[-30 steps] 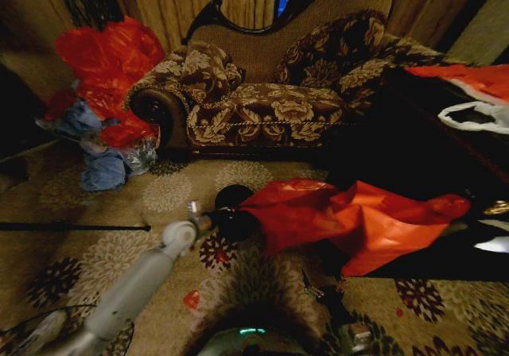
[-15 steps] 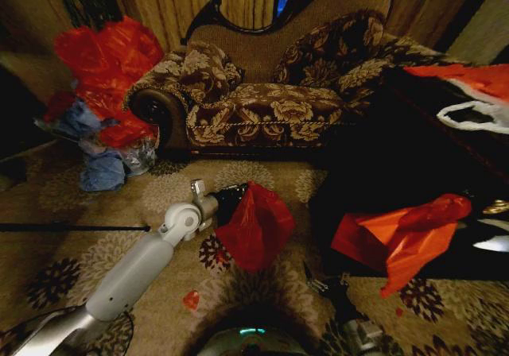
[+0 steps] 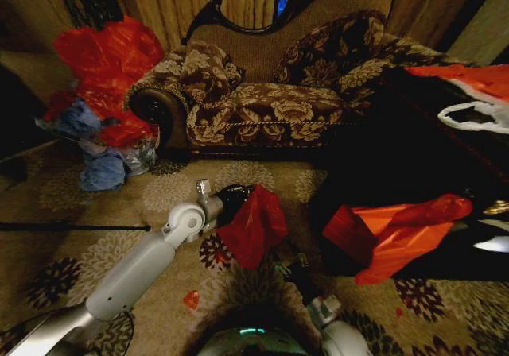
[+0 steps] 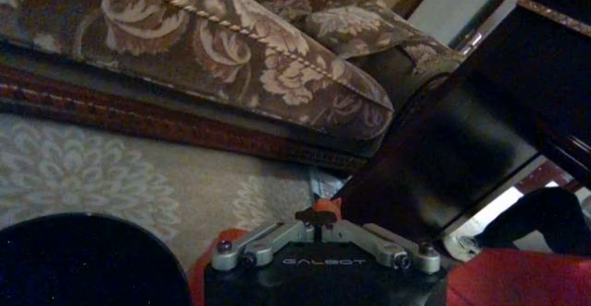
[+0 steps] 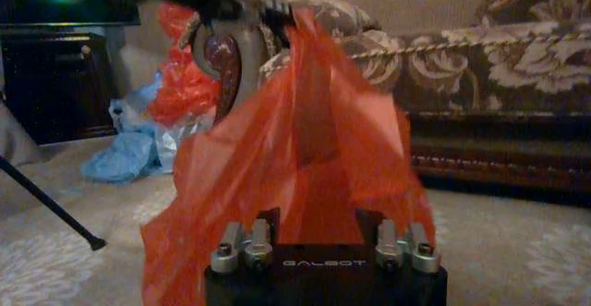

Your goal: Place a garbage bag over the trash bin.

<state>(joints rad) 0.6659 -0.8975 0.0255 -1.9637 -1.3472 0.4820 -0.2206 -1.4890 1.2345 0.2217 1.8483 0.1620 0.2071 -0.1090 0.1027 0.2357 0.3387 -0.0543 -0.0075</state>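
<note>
Hanging from the left gripper (image 3: 242,199), the bag (image 3: 254,225) droops over the floor in front of the sofa (image 3: 262,94). A second ago it was stretched wide toward the table (image 3: 413,165); now it has pulled free there and bunched up small. The left jaws are pinched shut on its top edge, right by the black bin (image 4: 88,261). The right gripper (image 3: 285,267) has moved in just under the bag, and its jaws look open around the hanging plastic (image 5: 305,147). The bag is not on the bin yet. It likely needs opening wide before it can go over the rim.
</note>
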